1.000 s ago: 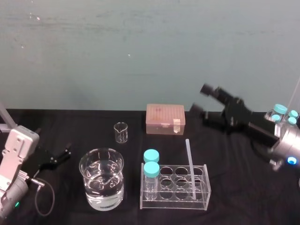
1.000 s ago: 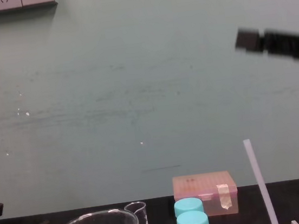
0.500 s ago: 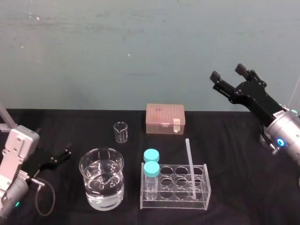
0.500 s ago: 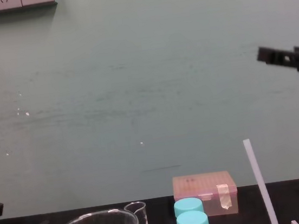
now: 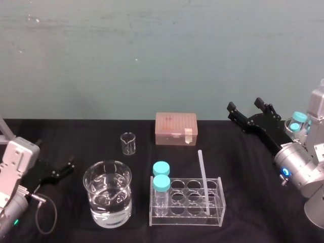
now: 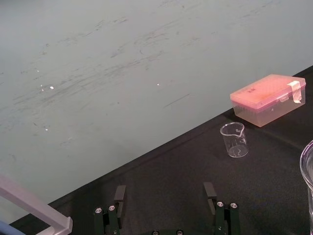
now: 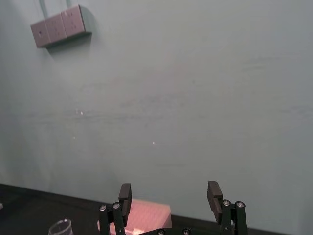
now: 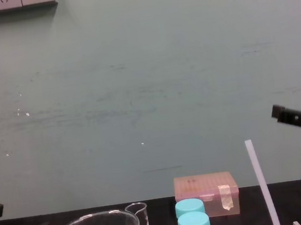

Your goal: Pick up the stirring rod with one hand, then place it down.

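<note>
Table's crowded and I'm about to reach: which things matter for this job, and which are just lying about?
For the job: stirring rod, standing in the clear rack; right gripper, open, raised at right.
Lying about: large water beaker, small beaker, two blue-capped jars, pink box; left gripper, open, parked at left.

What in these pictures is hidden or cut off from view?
Chest view: the stirring rod loses its lower end at the bottom edge.
Chest view: the right gripper, mostly past the right edge.
Head view: a blue-capped jar, half hidden behind the right arm.
</note>
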You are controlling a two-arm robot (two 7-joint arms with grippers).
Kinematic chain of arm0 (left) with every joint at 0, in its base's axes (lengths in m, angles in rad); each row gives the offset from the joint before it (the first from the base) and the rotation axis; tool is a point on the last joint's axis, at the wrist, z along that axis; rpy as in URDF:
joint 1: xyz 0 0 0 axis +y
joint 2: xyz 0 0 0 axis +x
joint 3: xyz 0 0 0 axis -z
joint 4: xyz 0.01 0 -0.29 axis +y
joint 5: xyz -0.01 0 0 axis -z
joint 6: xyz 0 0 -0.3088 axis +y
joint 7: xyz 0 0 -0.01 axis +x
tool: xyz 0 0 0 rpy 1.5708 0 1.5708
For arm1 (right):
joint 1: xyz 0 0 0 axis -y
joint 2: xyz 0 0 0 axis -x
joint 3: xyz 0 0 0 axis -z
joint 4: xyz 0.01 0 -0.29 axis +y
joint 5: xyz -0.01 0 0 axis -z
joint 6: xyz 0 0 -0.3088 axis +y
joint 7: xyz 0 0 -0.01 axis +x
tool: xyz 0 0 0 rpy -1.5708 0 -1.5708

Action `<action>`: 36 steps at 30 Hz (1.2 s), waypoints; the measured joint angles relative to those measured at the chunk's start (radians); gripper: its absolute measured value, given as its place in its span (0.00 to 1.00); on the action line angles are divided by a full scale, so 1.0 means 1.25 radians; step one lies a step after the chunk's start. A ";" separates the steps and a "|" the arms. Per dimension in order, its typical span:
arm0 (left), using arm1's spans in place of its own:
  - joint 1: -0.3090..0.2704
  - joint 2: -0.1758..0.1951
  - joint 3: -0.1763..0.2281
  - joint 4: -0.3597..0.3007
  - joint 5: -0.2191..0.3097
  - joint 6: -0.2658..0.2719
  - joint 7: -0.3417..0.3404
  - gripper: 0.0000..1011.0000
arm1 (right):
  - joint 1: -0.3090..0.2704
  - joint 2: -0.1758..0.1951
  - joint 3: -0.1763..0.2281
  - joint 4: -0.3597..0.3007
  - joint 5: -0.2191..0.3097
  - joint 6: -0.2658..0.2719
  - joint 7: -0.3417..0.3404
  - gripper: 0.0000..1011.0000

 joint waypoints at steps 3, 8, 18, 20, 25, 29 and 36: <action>0.000 0.000 0.000 0.000 0.000 0.000 0.000 0.99 | 0.001 -0.008 -0.003 0.013 -0.006 0.008 0.002 0.99; 0.000 0.000 0.000 0.000 0.000 0.000 0.000 0.99 | -0.001 -0.017 -0.002 0.016 0.008 0.054 0.019 0.99; 0.000 0.000 0.000 0.000 0.000 0.000 0.000 0.99 | -0.002 -0.018 -0.001 0.013 0.014 0.064 0.024 0.99; 0.000 0.000 0.000 0.000 0.000 0.000 0.000 0.99 | -0.002 -0.018 -0.001 0.013 0.014 0.062 0.024 0.99; 0.000 0.000 0.000 0.000 0.000 0.000 0.000 0.99 | -0.002 -0.017 -0.001 0.013 0.011 0.058 0.022 0.99; 0.000 0.000 0.000 0.000 0.000 0.000 0.000 0.99 | -0.002 -0.017 -0.001 0.013 0.010 0.056 0.021 0.99; 0.000 0.000 0.000 0.000 0.000 0.000 0.000 0.99 | -0.002 -0.017 -0.002 0.014 0.009 0.053 0.020 0.99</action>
